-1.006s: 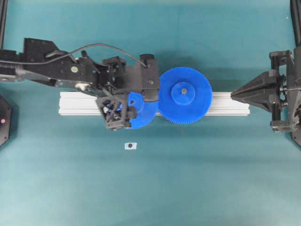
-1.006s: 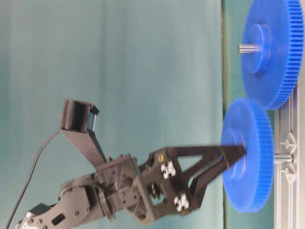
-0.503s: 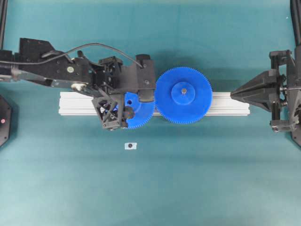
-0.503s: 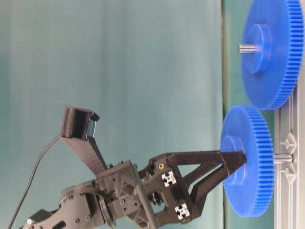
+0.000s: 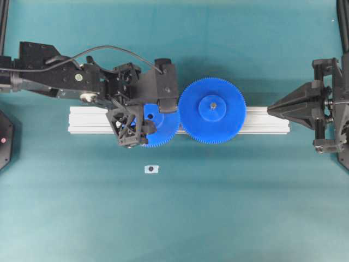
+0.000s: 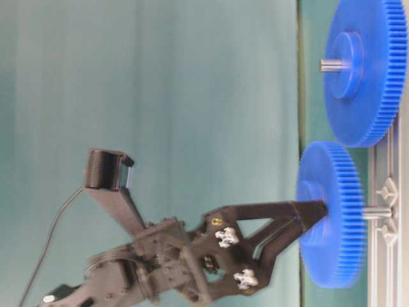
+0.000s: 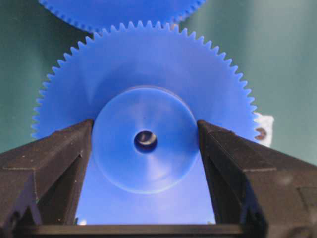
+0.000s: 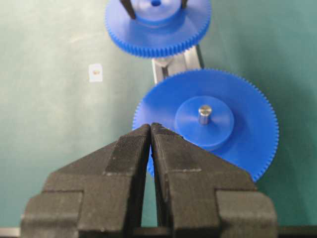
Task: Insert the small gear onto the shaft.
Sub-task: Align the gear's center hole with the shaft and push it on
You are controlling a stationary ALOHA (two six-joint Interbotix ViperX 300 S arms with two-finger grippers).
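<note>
The left end effector [image 7: 145,148] grips the small bright blue plastic toothed gear [image 7: 143,94], its two black fingers [image 7: 54,158] pressed on either side of the raised round hub. From the table-level view the gear hangs at the fingertips just above the long grooved aluminium bar [image 5: 262,121], a short grey metal shaft [image 6: 377,212] showing beneath it. The wider blue toothed disc [image 5: 213,110] sits just beyond the fingertips, teeth not yet meeting the small gear's. The right end effector [image 8: 150,130] waits well apart over the green desk [image 5: 218,207], its fingers pressed together and empty
</note>
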